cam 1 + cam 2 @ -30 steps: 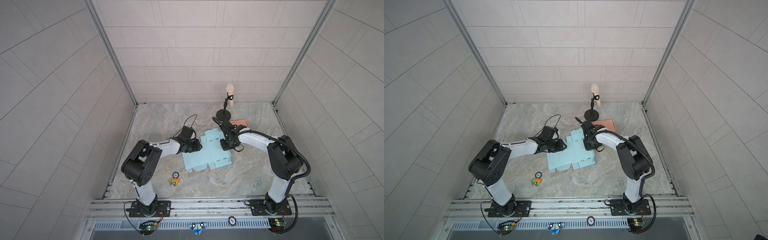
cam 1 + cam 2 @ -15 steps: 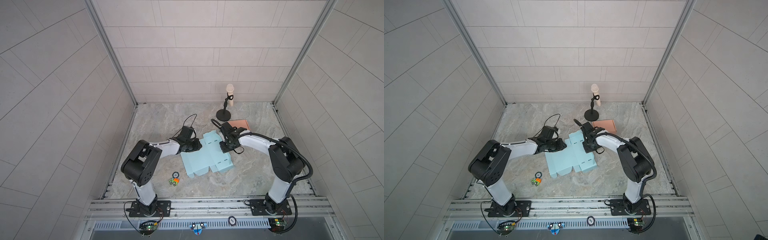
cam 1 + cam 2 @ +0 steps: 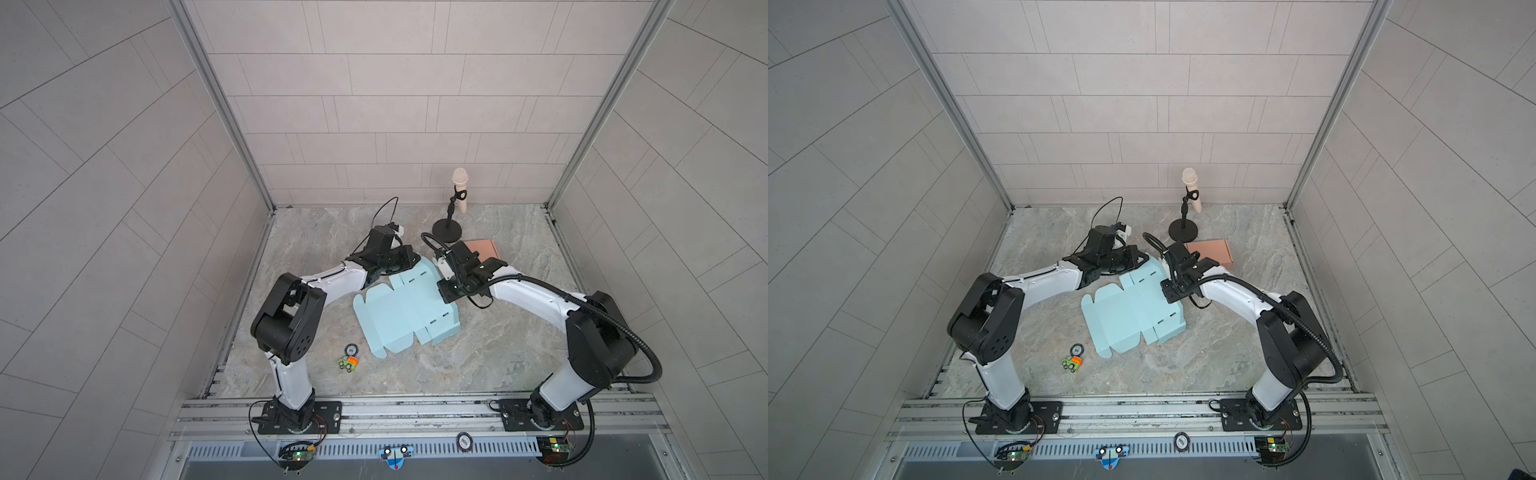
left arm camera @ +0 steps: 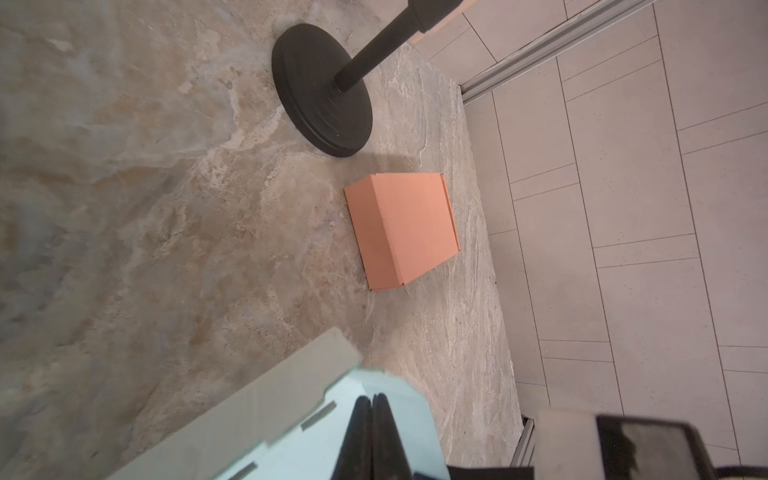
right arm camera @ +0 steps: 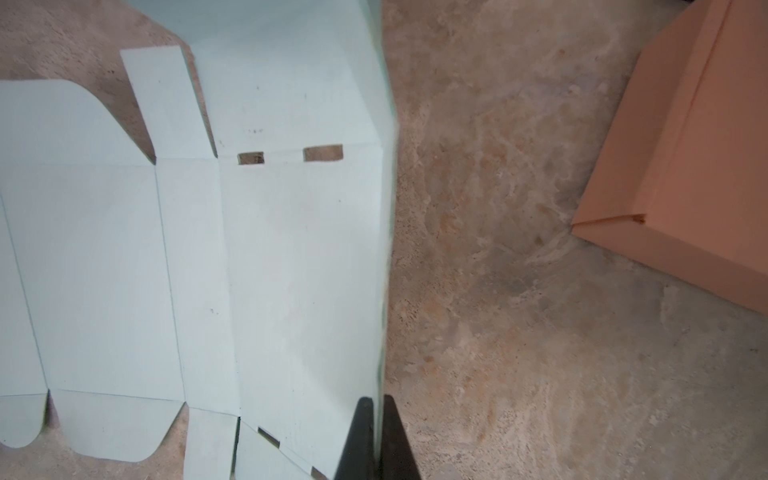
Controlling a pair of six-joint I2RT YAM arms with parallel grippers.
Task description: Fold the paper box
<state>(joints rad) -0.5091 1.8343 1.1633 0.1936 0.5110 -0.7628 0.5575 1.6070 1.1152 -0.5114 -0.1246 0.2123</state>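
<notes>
Paper box (image 3: 401,318) lies mostly flat on the table (image 3: 498,353) between the arms. No walls are formed, so nearly all folding is left. Right gripper (image 5: 376,436) is clamped on its raised side edge. Left gripper (image 4: 372,432) is closed, seemingly pinching a corner flap. Orange box (image 4: 403,232) nearby is closed, contents hidden.

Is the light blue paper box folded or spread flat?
Mostly spread: paper box lies unfolded on the table, flaps out, only one edge panel raised.
</notes>
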